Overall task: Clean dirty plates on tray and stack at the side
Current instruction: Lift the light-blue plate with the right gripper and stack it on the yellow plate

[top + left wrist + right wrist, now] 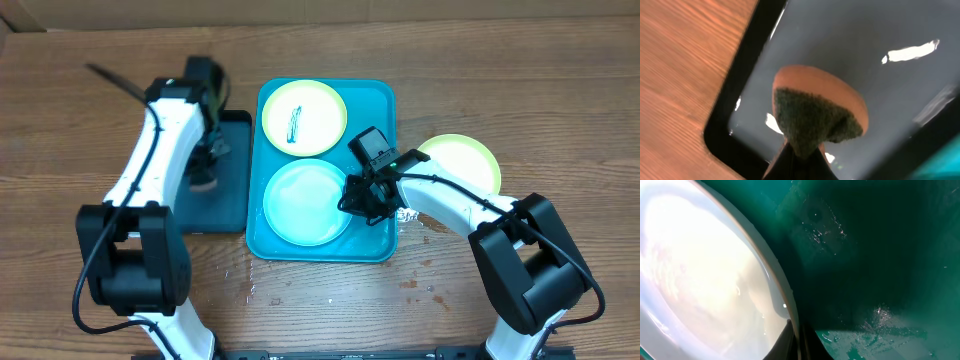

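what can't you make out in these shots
- The right gripper: the right wrist view's bottom edge crops it at the rim of the light blue plate; clamped or not, unclear.
- The yellow-green plate on the table: overhead, the right arm covers its lower left.
- The sponge: the left wrist view cannot show whether it touches the black tray.

The wooden table carries the turquoise tray at centre, a black tray just beside its left edge, and a yellow-green plate to its right.
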`<state>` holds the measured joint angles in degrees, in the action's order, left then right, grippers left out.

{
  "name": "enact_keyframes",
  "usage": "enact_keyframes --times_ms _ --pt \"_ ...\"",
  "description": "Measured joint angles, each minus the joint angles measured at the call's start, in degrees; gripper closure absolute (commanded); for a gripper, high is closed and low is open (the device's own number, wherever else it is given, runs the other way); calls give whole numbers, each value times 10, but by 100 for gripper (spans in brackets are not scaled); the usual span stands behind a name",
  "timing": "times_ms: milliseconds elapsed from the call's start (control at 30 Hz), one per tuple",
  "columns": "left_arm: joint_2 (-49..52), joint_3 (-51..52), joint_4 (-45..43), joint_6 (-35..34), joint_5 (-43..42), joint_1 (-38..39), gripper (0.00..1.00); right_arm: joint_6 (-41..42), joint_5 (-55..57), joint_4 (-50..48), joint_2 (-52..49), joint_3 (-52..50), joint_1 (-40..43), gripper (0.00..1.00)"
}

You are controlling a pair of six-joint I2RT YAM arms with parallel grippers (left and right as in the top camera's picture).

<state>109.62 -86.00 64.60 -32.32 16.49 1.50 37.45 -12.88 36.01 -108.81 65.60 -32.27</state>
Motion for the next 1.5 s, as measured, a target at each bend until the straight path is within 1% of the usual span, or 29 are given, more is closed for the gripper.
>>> enact_keyframes --times_ms 67,100,200,267,400,500,600,633,733,800,867,1000,1167,1300,1500 --pt "0 48 -33 22 -34 -21 60 -1 0 0 0 0 0 96" --pt "0 64 -37 32 -51 -28 52 -3 0 0 0 0 0 96" --pt "0 78 -33 54 -91 -37 47 -9 0 1 0 0 0 96" --pt "0 71 -16 62 -110 -39 46 -12 -1 2 0 0 0 96" --pt "-9 26 47 73 -129 -42 46 -19 5 41 0 13 0 96" --pt "-42 -30 88 75 -138 -42 44 -43 36 102 0 47 -4 96" --pt "-96 -96 124 76 -155 -42 40 -91 88 162 2 128 -21 96" --pt "-119 -120 134 78 -163 -42 37 -109 104 170 2 160 -30 96" --pt "-196 -195 158 87 -191 -42 24 -166 148 165 4 257 -65 96" --pt "-247 -235 171 88 -208 -42 10 -192 172 127 11 297 -89 96" --pt "-298 -268 186 90 -218 -42 0 -210 188 74 21 313 -112 96" --pt "-383 -294 203 88 -228 -42 0 -229 209 -24 21 317 -149 96" --pt "-477 -296 217 88 -234 -42 0 -269 255 -165 -34 317 -179 96" --pt "-529 -297 230 88 -234 -42 0 -316 307 -216 -79 316 -196 96" --pt "-559 -297 257 88 -234 -42 0 -403 413 -248 -81 314 -238 96"
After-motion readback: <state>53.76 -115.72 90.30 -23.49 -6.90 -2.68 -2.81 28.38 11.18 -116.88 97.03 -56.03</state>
